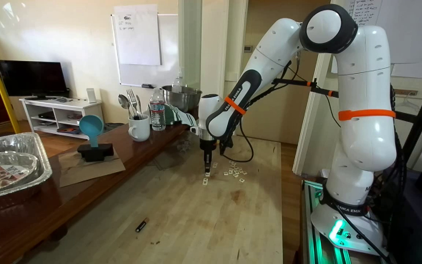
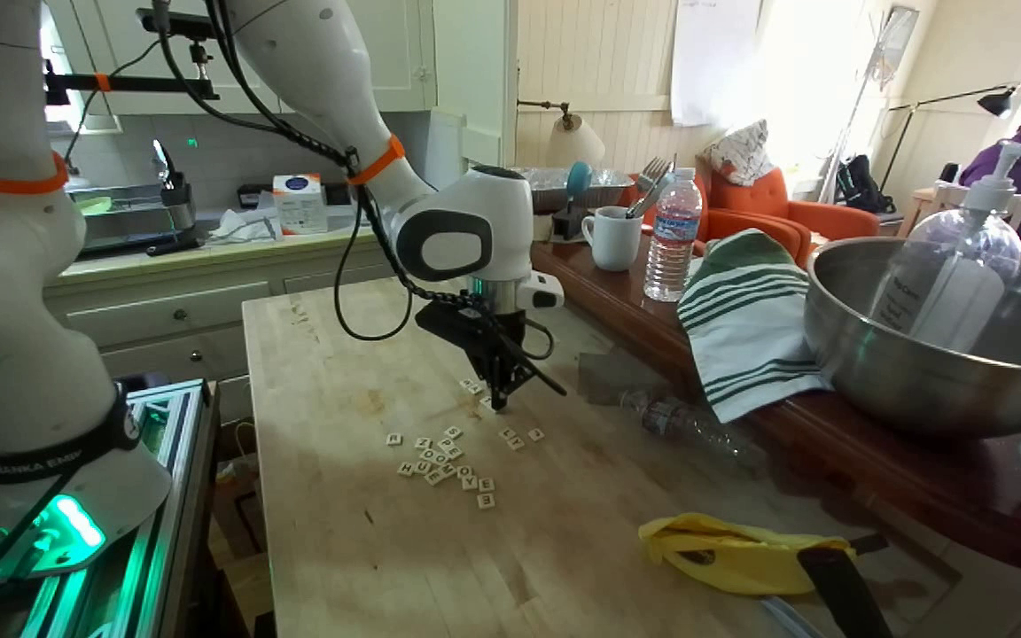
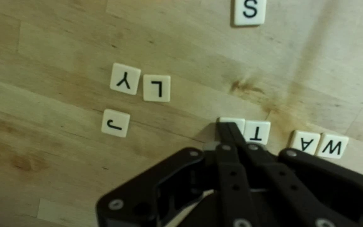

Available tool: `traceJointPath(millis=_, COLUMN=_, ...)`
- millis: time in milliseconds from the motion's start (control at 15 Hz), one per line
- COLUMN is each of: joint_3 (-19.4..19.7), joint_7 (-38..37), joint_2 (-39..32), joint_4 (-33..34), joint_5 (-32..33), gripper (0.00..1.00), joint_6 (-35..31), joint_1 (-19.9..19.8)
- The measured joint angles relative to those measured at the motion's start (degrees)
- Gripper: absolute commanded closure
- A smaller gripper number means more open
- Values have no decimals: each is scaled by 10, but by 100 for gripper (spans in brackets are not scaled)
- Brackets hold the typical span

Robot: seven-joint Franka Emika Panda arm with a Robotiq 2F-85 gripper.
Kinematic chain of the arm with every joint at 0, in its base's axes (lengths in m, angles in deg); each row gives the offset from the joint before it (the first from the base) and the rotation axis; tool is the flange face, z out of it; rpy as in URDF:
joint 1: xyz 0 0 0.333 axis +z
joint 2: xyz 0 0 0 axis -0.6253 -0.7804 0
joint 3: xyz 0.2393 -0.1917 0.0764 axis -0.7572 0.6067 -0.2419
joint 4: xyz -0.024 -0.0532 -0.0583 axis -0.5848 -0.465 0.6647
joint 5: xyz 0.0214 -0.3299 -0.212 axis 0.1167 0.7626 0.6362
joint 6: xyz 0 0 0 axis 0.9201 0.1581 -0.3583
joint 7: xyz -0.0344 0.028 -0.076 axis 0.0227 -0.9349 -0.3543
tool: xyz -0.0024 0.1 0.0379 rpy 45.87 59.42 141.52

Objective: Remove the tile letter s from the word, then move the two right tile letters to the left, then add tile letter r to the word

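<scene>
In the wrist view, bare table [image 3: 307, 75] is noted at two o'clock from the tool [image 3: 228, 124]; three is obstructed by tile T [image 3: 257, 131] and tile A [image 3: 305, 142].

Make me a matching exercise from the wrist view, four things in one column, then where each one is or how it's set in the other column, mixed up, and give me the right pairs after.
Things
1. S tile
2. fingers
3. W tile
4. T tile

Places and states
a. between a partly hidden tile and the A tile
b. closed together, hiding part of a tile from the camera
c. cut off by the picture's top edge
d. directly to the right of the A tile

Right pairs: 1-c, 2-b, 3-d, 4-a.
</scene>
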Motion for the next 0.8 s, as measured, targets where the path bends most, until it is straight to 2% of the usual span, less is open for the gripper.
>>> traceJointPath(millis=800, joint_3=-13, joint_7=1, joint_2=0, joint_4=0, joint_5=-22, gripper=100, joint_6=0, joint_1=-4)
